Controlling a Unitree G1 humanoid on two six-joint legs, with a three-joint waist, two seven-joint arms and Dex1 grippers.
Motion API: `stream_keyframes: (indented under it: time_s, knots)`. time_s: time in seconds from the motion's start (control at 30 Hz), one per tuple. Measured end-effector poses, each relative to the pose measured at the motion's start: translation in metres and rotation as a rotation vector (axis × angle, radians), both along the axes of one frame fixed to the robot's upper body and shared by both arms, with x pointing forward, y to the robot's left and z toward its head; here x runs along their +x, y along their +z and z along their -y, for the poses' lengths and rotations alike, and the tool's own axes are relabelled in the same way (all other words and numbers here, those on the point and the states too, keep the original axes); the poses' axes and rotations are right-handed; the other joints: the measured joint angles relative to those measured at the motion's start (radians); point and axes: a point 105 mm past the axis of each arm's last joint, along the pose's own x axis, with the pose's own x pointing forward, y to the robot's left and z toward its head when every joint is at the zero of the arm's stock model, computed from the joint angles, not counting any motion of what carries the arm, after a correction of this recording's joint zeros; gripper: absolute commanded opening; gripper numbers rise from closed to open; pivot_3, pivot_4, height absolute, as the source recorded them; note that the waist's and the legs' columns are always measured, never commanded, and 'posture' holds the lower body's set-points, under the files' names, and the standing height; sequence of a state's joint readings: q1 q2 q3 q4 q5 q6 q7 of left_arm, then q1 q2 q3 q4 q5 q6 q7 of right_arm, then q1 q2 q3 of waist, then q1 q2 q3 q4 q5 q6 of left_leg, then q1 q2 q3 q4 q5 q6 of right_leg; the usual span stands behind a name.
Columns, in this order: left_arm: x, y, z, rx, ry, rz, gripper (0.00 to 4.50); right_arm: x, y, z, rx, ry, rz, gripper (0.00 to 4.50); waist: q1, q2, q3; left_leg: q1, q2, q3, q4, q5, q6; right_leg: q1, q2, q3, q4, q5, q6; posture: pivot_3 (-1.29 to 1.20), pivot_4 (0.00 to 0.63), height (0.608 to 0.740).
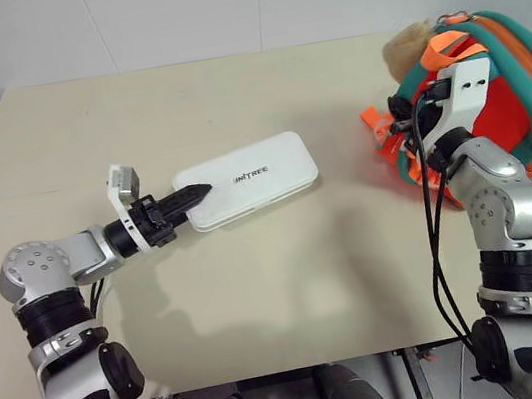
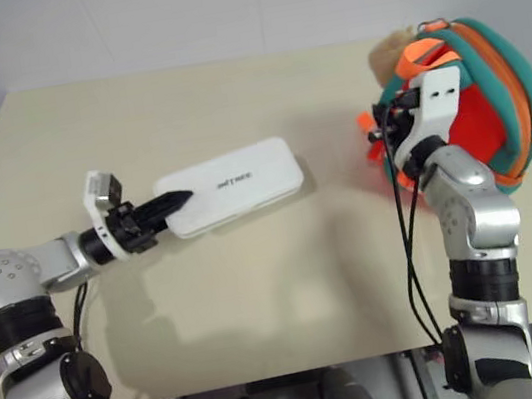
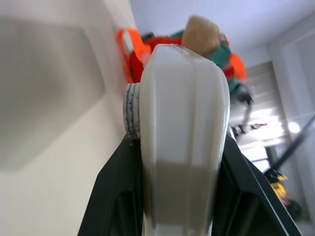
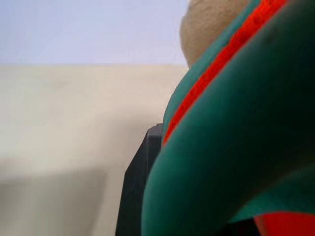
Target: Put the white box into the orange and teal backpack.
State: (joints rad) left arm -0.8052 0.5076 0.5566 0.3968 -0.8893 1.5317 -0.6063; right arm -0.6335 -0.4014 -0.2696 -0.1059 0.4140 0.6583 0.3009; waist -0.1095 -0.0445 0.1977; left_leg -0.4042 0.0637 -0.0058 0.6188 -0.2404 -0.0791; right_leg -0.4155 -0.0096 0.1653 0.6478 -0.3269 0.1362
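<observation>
Left pincer [image 1: 190,197]: clenched on the near short end of the white box [image 1: 248,179]; the left wrist view shows a black finger [image 3: 114,196] on each side of the box's edge.
Left arm: reaches in low and about level from the left, forearm pointing across the table toward the right.
Right pincer [image 4: 147,162]: up against the teal rim of the backpack [image 1: 492,93]; one black finger shows beside the teal band in the right wrist view, and the pincer grips the rim.
Right arm: rises steeply from the near right edge, wrist tipped up into the front of the backpack.
White box: held up off the table by the left pincer, near the middle, long side running from the left pincer away toward the right, lettering on top.
Backpack: stands at the far right of the table, close to the right edge, orange panel facing the arm, orange straps [image 1: 381,136] spilling to its left, tan plush toy [image 1: 409,45] at its top.
Open room: bare tabletop lies between box and backpack, which sit well apart; more bare top toward the far and near edges.
</observation>
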Motion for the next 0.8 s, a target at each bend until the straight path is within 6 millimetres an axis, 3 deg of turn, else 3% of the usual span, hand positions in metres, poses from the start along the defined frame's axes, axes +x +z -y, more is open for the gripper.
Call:
stream_keyframes:
  time_s: [0.27,0.53,0.8]
  knots:
    - [0.013,0.010,-0.021,0.035,0.078,0.028,1.31,-0.030,0.011,-0.031,-0.053,0.231,-0.064,0.00,0.001,0.000,0.000,-0.001,0.000,0.000,-0.004,0.000,0.000,-0.001,0.000,0.000,-0.003,0.000,0.000,0.00,0.150,0.740]
    - [0.019,0.011,-0.029,0.064,0.088,0.035,1.31,-0.066,0.031,-0.062,-0.154,0.482,-0.069,0.00,0.004,0.000,0.000,-0.003,0.001,0.001,-0.006,0.000,0.000,-0.005,0.000,-0.001,-0.003,-0.001,-0.002,0.00,0.150,0.740]
    - [0.026,0.021,-0.040,0.097,0.106,0.071,1.31,-0.121,0.045,-0.085,-0.320,0.829,-0.098,0.00,0.019,0.000,0.000,-0.011,0.001,0.002,-0.005,0.000,0.000,-0.014,0.000,-0.001,-0.002,-0.002,-0.003,0.00,0.150,0.740]
